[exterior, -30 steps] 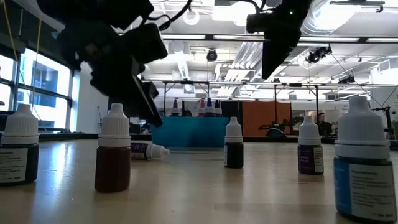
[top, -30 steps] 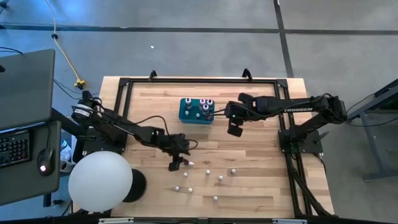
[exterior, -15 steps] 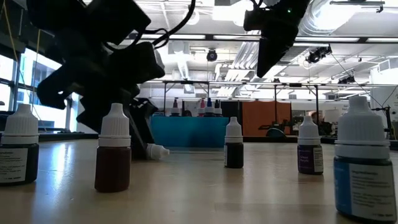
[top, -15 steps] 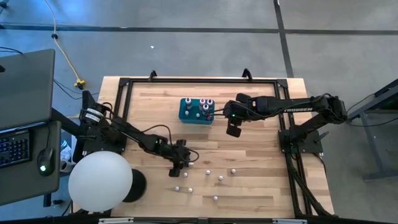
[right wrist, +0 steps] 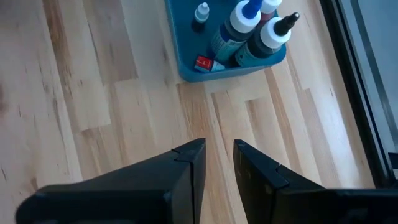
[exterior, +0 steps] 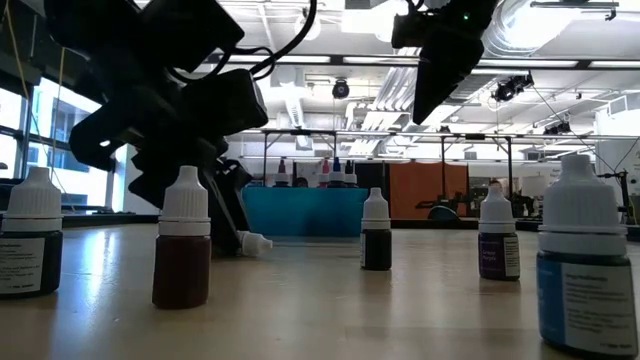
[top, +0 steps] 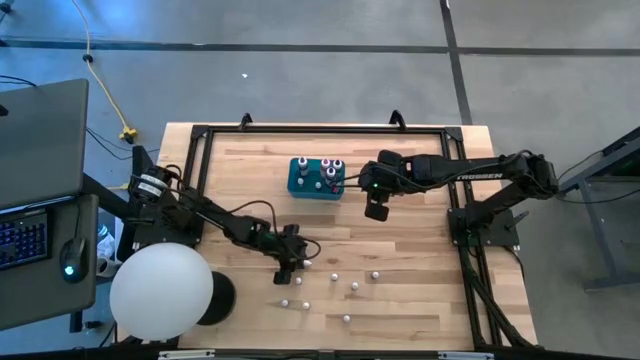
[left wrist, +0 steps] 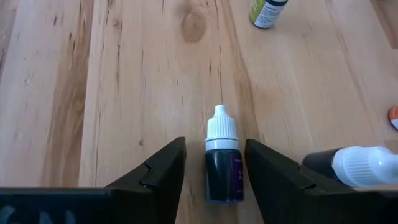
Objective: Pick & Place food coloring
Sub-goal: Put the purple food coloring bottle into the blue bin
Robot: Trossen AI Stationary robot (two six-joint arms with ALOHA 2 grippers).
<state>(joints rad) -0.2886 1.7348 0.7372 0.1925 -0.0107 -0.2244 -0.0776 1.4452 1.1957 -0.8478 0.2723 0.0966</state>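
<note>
Several tiny white-capped food coloring bottles (top: 333, 271) stand scattered on the near half of the wooden table. One dark bottle (left wrist: 222, 167) lies on its side, cap (exterior: 255, 241) pointing away from the wrist. My left gripper (left wrist: 214, 146) is open and low over the table (top: 292, 264), one finger on each side of this lying bottle with a gap on both sides. The teal box (top: 316, 178) sits toward the far edge with bottles standing in it. My right gripper (top: 376, 210) hovers right of the box (right wrist: 224, 43), fingers a narrow gap apart (right wrist: 219, 149) and empty.
Another bottle (left wrist: 357, 167) stands close beside my left gripper's outer finger, and a greenish one (left wrist: 267, 12) sits farther off. Standing bottles (exterior: 183, 250) (exterior: 376, 232) (exterior: 498, 235) ring the spot. A white globe lamp (top: 160, 292) occupies the near left corner. A black frame (top: 320, 128) borders the table.
My left gripper has come down to the table and moved slightly toward the near edge. Its open fingers now straddle the lying bottle, which has stayed where it was.
</note>
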